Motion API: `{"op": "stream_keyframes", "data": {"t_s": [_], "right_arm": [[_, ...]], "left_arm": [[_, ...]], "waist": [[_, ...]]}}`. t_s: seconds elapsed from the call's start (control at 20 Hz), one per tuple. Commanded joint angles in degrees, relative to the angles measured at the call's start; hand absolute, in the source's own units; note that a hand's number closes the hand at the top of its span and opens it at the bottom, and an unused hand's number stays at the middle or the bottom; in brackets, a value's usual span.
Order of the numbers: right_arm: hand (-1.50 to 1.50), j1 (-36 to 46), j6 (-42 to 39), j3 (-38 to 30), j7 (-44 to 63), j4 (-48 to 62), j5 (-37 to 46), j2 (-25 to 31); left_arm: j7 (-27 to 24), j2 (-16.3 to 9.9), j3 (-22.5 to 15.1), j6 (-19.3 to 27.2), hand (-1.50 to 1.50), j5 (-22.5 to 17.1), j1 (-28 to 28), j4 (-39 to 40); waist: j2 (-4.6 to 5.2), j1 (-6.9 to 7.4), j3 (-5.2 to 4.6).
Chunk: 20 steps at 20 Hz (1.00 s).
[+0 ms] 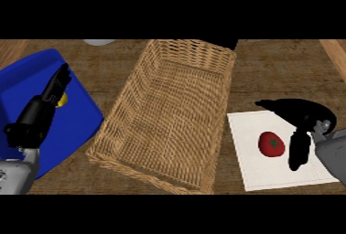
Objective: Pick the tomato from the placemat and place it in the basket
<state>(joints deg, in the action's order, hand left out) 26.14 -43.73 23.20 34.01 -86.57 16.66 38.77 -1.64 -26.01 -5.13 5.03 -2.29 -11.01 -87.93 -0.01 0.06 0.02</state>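
Right robot hand (302, 119) arches open over the upright tomato (272, 144), stem up, on the placemat (283, 176).

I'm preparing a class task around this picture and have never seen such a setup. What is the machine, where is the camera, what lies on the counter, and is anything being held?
The camera sits at the robot's head and looks steeply down at a wooden counter. The grey forearms with black hands entering from below belong to a humanoid robot. Its left hand stretches over a blue tray, fingers straight, with something small and yellow beside it. Its right hand hovers above a white placemat, open around a red tomato lying there, not yet gripped. Between them lies a wicker basket with nothing visible inside. Neither hand holds anything.
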Motion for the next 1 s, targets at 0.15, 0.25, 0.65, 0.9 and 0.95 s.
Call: {"op": "stream_keyframes", "data": {"t_s": [0.15,0.25,0.65,0.9,0.95], "right_arm": [[-1.50,-1.89,1.27,-2.47,-3.98,1.26,9.12,-5.13],[-1.50,-4.33,2.46,-3.21,-6.86,1.47,11.18,-4.73],[-1.50,-8.02,1.93,-6.27,-10.52,2.21,16.40,-7.96],[-1.50,-6.68,-0.30,-7.21,-11.30,4.04,20.66,-11.06],[-1.50,-6.93,3.94,-6.93,-16.12,8.66,22.50,-11.04]], "left_arm": [[-1.27,4.13,0.53,-0.71,0.00,4.11,0.66,0.41],[0.60,2.67,2.81,-3.21,0.00,1.78,2.84,-3.82],[2.33,3.86,5.35,-5.92,0.00,3.94,3.10,-5.32],[1.55,5.71,6.64,-7.56,0.00,5.45,3.67,-4.75],[0.23,5.05,7.79,-8.14,0.00,5.24,2.68,-3.06]], "waist": [[0.02,0.03,-0.02],[-0.03,0.17,-0.01],[-0.05,0.12,-0.01],[-0.02,0.12,-0.02],[0.03,0.17,-0.01]]}}
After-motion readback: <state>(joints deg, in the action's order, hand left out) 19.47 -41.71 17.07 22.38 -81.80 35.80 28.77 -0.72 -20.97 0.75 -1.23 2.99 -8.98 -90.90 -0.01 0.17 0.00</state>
